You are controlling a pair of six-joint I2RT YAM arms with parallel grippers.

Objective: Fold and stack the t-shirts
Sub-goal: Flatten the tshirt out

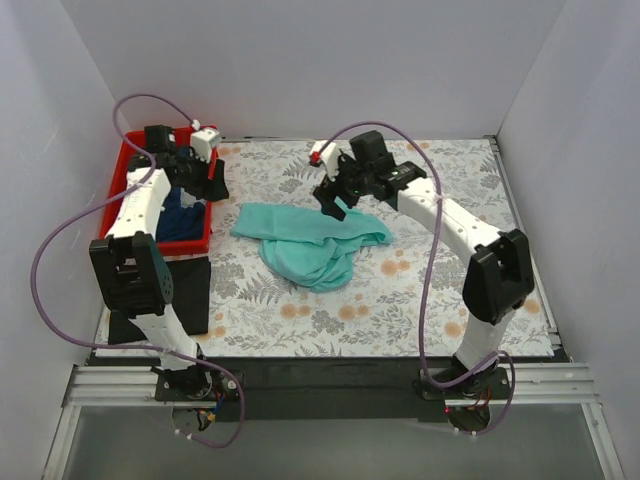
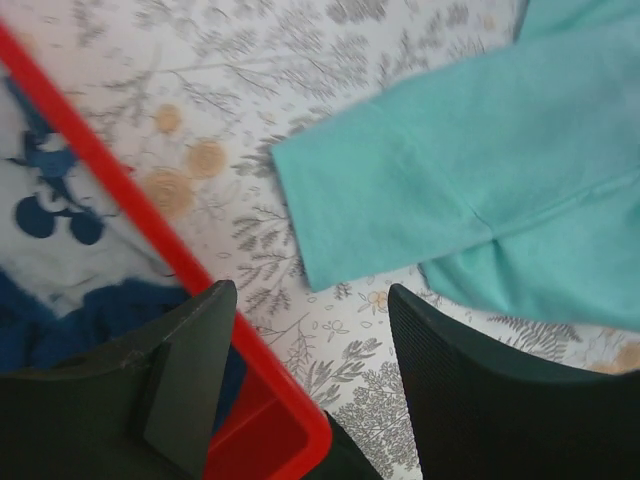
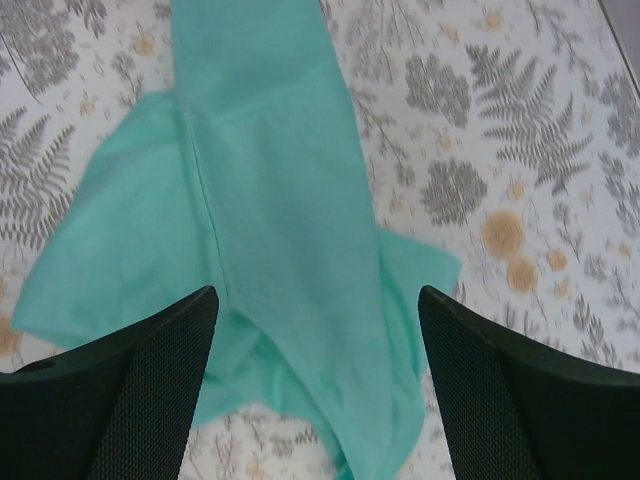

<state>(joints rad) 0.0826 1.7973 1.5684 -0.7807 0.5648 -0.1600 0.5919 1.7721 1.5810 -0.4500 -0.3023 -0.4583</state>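
The right gripper (image 1: 333,205) (image 3: 318,295) hangs with its fingers spread wide, pinching nothing. Right below it lies the teal t-shirt (image 1: 300,240) (image 3: 270,200), crumpled and partly doubled over, a long fold running between the two fingers. Around the shirt spreads the floral table cover (image 1: 450,290) (image 3: 520,150), pale with grey ferns and orange blooms. The left gripper (image 1: 213,188) (image 2: 310,295) is also spread and holds nothing. One finger is over the red bin (image 1: 120,180) (image 2: 130,200), the other over the cover, with the bin's rim passing beneath. A sleeve of the teal shirt (image 2: 480,180) lies just ahead of it on the cover. Inside the bin, beside that finger, sits the navy t-shirt (image 1: 180,220) (image 2: 100,310), bunched, with a pale printed patch showing. Nearer the left arm's base a black t-shirt (image 1: 192,285) lies flat on the table. Plain white walls (image 1: 350,60) close in three sides. Both arms reach forward from the near edge, elbows raised, wrists angled down, and the left arm leans toward the bin.
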